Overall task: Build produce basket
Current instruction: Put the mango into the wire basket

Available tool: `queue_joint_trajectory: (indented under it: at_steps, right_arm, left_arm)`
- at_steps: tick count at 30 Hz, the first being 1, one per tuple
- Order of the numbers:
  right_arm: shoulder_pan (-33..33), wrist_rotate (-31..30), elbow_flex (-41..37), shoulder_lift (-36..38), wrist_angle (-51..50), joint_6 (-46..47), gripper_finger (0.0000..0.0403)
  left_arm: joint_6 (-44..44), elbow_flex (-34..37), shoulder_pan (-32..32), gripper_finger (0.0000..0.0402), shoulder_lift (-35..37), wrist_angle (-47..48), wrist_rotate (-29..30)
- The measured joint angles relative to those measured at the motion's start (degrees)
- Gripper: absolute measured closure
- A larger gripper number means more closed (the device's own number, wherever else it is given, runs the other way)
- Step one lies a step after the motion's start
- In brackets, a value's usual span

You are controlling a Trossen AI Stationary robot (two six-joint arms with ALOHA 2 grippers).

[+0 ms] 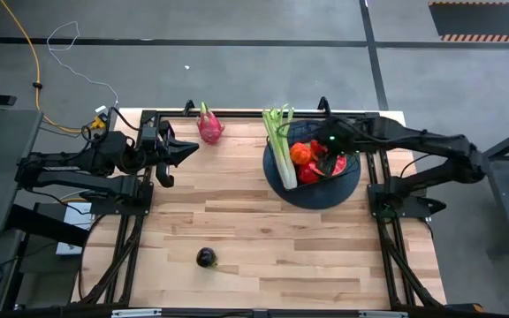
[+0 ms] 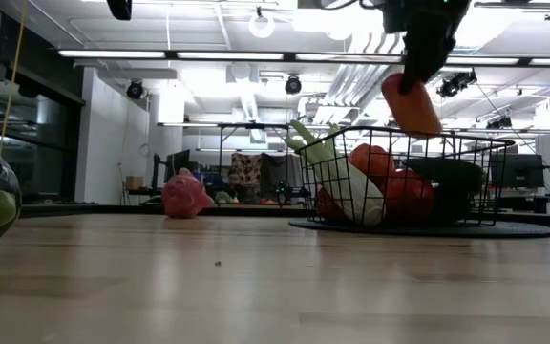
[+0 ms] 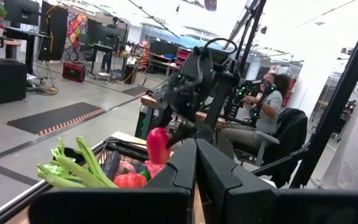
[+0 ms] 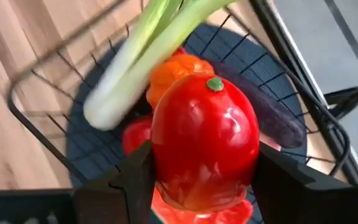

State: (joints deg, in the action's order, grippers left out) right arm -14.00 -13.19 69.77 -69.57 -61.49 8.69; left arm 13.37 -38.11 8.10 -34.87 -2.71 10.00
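Note:
A black wire basket [image 1: 353,168] stands on a dark round mat [image 1: 325,196] at the table's far right. In it are a green celery stalk [image 1: 279,146] leaning on its left rim, an orange-red fruit [image 4: 178,70], a purple eggplant [image 4: 267,107] and a watermelon slice [image 4: 204,213]. My right gripper [image 4: 204,177] hangs over the basket, shut on a red mango [image 2: 411,103]. A pink dragon fruit [image 1: 209,124] lies at the far edge. A dark round fruit [image 1: 206,257] lies toward the near edge. My left gripper [image 1: 173,155] waits shut at the far left. My right gripper pinches the red mango by its two opposite sides [image 4: 161,155], one finger [image 4: 135,183] on each. The fingers slant down from the table's right. The mango hangs tilted below them with its stem end [image 4: 214,83] turned up, clear above the basket's contents.
Bare wooden table [image 1: 263,238] stretches between the dark fruit and the basket. Black frame bars [image 1: 135,230] run along both sides of the table. A person [image 3: 263,106] sits at a desk beyond the table.

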Motion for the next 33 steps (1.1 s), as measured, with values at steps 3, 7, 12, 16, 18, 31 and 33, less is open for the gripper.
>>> queue_joint_trajectory:
  at_steps: [3,7,12,16,18,31,33]
  right_arm:
    - [0.0,0.0,-0.1,-2.3,0.0,-4.1,0.0198]
    - [0.0,-0.3,-0.2,-4.7,-1.2,-5.5,0.0198]
    - [0.0,-0.8,-0.2,-6.3,-3.5,-12.6,0.0198]
    - [-0.7,-0.8,-0.2,-7.4,-3.7,-15.0,0.0198]
    - [-1.4,-0.8,-0.2,-8.0,-3.9,-15.2,0.0198]
    - [-4.8,-0.5,-0.3,-10.0,-5.0,-17.4,0.0137]
    - [-4.8,-0.5,-0.3,-10.0,-4.9,-17.8,0.0127]
  left_arm:
    - [0.0,0.0,0.0,0.0401,0.0,0.5,0.0]
    - [0.0,0.0,0.0,0.0401,0.0,1.3,0.0]
    - [0.0,0.0,0.0,0.0401,0.0,1.9,0.0]
    - [0.0,0.0,0.0,0.0401,0.0,1.8,0.0]
    - [0.0,0.0,0.0,0.0401,0.0,1.8,0.0]
    - [0.0,0.0,0.0,0.0401,0.0,1.8,0.0]
    - [0.0,0.0,0.0,0.0401,0.0,1.8,0.0]
